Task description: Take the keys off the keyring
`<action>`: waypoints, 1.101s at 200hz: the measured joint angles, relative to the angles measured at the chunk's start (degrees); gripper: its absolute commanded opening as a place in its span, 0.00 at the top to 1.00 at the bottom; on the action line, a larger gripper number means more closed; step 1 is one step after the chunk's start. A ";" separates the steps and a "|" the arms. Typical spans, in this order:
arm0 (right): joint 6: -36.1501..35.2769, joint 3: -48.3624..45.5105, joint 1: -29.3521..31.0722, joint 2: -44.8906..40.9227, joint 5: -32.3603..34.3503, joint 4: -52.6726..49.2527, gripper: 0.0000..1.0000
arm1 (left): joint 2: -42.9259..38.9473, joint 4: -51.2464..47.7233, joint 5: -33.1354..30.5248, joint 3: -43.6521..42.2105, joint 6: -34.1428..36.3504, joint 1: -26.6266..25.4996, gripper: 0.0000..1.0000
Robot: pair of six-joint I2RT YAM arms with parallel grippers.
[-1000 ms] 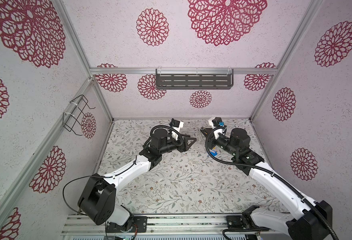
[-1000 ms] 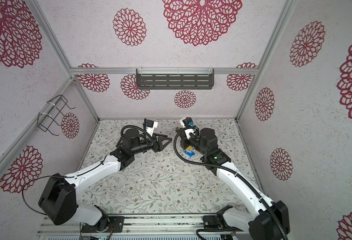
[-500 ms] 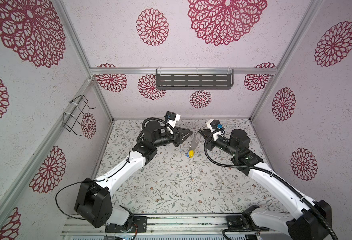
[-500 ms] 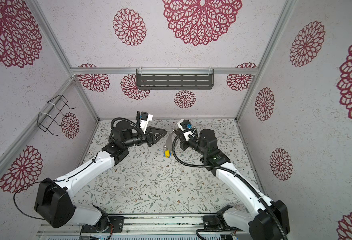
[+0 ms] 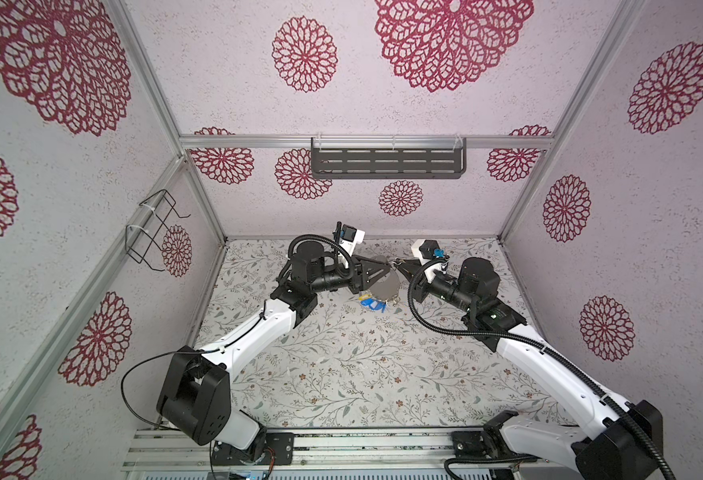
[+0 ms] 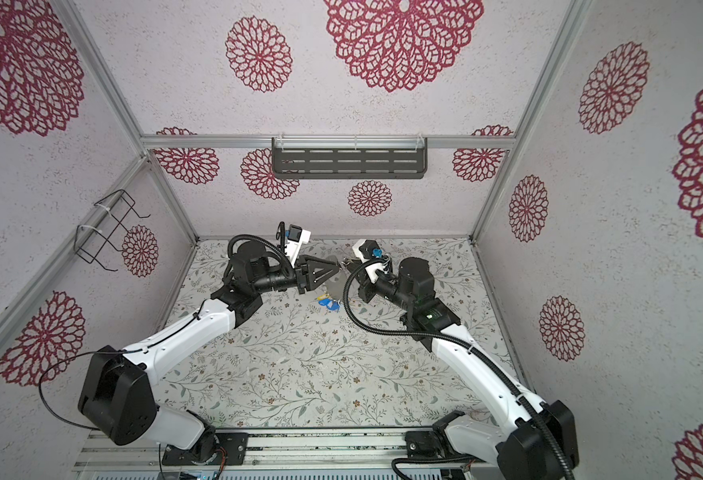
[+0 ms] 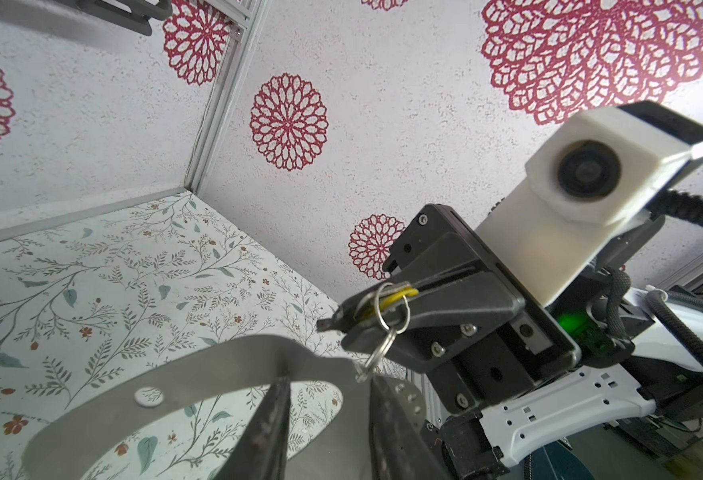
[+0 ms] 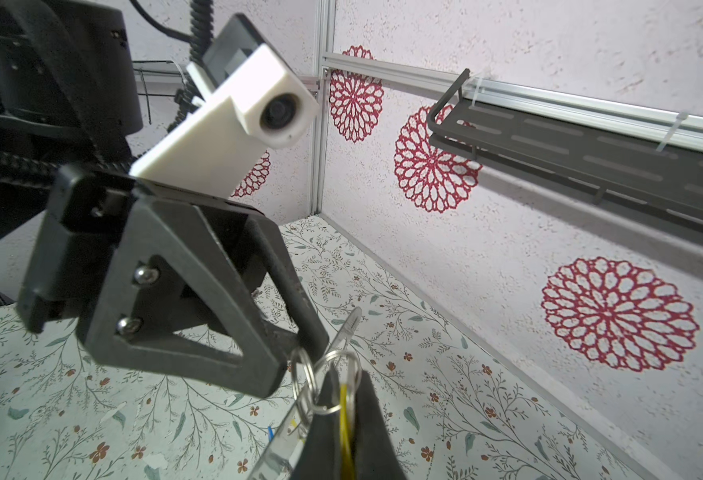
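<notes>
raised over the back of the floral-print tabletop (image 5: 341, 365), between the two arms: a flat grey rounded metal plate (image 5: 384, 286) with a curved cut-out, tilted, small holes along its rim. right fingers (image 7: 445, 303) pressed closed on a yellow plastic key tag (image 7: 401, 294), only its thin edge showing between them. two small silver split rings (image 7: 376, 307) linked in a chain from that tag down to a hole at the plate's outer rim, so tag and plate joined. left fingers (image 7: 268, 432) set apart, tips against the inner side of the plate's curved band; pinching it or merely touching, cannot tell. in both top views, a cluster of blue and yellow key tags (image 5: 372, 304) just below the plate's lower rim; hanging free or resting on the tabletop, cannot tell.
</notes>
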 measured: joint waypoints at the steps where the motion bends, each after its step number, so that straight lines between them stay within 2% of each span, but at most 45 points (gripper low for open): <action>1: 0.00 0.02 0.00 0.00 -0.02 0.00 1.00 | 0.02 0.00 0.00 0.02 0.00 -0.02 0.65; 103: 0.46 0.17 0.00 -0.02 -1.03 -0.72 1.00 | 2.36 1.68 1.20 2.78 -1.90 -1.36 0.68; 148: 0.44 0.17 0.02 -0.02 -0.59 -1.22 1.00 | 2.51 1.90 1.29 2.82 -2.29 -1.42 0.86; 200: 0.39 -0.04 -0.09 -0.04 3.06 -2.60 1.00 | 2.47 -0.04 0.92 3.06 -0.63 -1.46 1.00; 220: 0.35 -0.92 -0.09 -0.74 4.13 -3.10 1.00 | 2.45 -1.70 0.44 3.28 0.52 -1.57 1.00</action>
